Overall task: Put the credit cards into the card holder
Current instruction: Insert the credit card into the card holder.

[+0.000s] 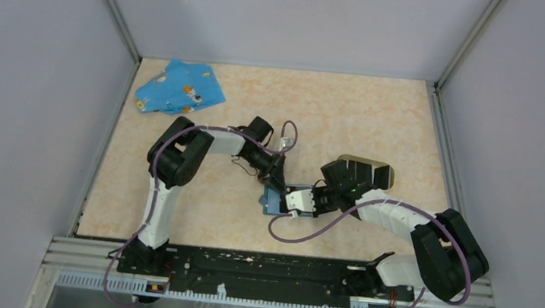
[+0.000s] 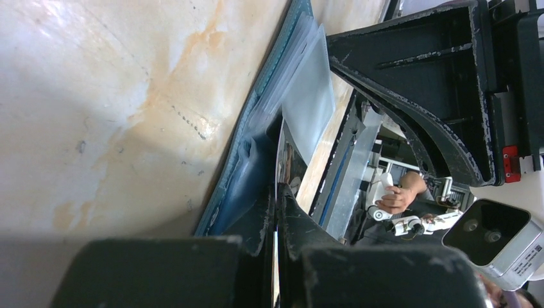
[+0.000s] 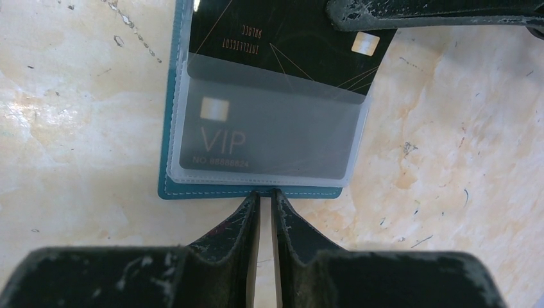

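Surface: beige marbled table [image 1: 320,105] enclosed by plain grey walls on three sides.
Far-left corner: blue patterned cloth [image 1: 181,89], crumpled, well apart from both arms.
Card tray [image 1: 363,170]: tan-rimmed, standing on the table right of centre, just behind the right wrist. Black cards can be made out in it from the top view.
Blue case [image 3: 212,192]: lies flat and open at mid-table between the two grippers, its clear sleeves facing up.
VIP card [image 3: 269,138]: black, fully seated in the near clear sleeve of the blue case.
Upper card [image 3: 282,45]: black with a metallic chip, its near part tucked under the sleeve edge and its far part exposed.
Left gripper [image 2: 276,192]: reaches in from the far side. Fingers are pressed close with only a thin slit, clenched on the far edge of the upper card, which the left wrist view shows edge-on. One finger [image 3: 436,13] crosses the top of the right wrist view.
Right gripper [image 3: 264,196]: fingers drawn almost together, nothing visible between them. The tips sit at the near edge of the blue case.
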{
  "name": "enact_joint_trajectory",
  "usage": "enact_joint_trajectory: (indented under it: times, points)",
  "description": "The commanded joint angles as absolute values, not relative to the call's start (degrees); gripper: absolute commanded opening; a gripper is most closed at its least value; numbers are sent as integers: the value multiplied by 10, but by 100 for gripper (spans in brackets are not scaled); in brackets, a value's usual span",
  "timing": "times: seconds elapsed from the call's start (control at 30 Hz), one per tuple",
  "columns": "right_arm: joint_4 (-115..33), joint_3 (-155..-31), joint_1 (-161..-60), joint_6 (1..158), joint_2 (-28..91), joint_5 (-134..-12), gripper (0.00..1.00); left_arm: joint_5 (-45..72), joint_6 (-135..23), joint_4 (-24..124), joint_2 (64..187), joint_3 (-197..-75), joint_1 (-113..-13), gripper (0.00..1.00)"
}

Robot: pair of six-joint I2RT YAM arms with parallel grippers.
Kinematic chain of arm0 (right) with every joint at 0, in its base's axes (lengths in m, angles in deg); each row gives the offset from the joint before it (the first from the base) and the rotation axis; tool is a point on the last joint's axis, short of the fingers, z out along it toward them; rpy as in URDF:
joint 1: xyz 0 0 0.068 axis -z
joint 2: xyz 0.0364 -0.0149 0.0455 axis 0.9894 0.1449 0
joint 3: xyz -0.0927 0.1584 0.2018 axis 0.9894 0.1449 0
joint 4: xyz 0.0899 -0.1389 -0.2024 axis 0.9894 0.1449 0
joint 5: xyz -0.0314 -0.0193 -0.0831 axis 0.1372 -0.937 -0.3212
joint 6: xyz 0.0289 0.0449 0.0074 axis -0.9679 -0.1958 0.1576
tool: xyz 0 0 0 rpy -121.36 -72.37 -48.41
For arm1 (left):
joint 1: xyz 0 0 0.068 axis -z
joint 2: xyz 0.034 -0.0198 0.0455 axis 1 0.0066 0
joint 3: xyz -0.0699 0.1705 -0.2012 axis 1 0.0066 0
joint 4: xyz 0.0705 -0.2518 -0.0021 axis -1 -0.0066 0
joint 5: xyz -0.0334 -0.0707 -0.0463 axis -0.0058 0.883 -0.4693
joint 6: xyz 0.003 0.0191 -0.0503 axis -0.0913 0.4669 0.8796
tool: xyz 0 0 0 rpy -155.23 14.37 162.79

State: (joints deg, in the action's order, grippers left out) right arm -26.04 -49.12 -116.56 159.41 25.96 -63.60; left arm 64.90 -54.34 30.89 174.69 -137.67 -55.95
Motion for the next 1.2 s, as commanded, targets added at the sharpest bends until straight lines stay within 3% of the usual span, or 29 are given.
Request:
enact_joint_trajectory:
  times: [0.0, 0.2, 0.53, 0.63, 0.83, 0.93, 1.03, 1.17]
  points:
    - [-258, -485, -1184, 1572, 274, -627, 14, 618, -547, 298, 1779, -1388, -550, 0]
    - [-262, -484, -1184, 1561, 254, -611, 15, 622, -545, 299, 1794, -1398, -546, 1]
    - [-244, -501, -1182, 1517, 207, -656, 20, 619, -545, 303, 1805, -1403, -546, 14]
    - [-226, -505, -1176, 1528, 165, -614, 21, 619, -544, 306, 1808, -1403, -546, 16]
    - [-160, -546, -1183, 1583, 161, -414, 21, 622, -544, 311, 1815, -1401, -546, 18]
    - [-201, -560, -1216, 1564, 198, -373, 13, 622, -545, 309, 1817, -1406, -546, 20]
    - [-229, -607, -1273, 1547, 270, -421, 2, 623, -544, 308, 1818, -1408, -546, 20]
    - [-243, -663, -1311, 1535, 353, -490, 0, 624, -548, 304, 1818, -1409, -546, 21]
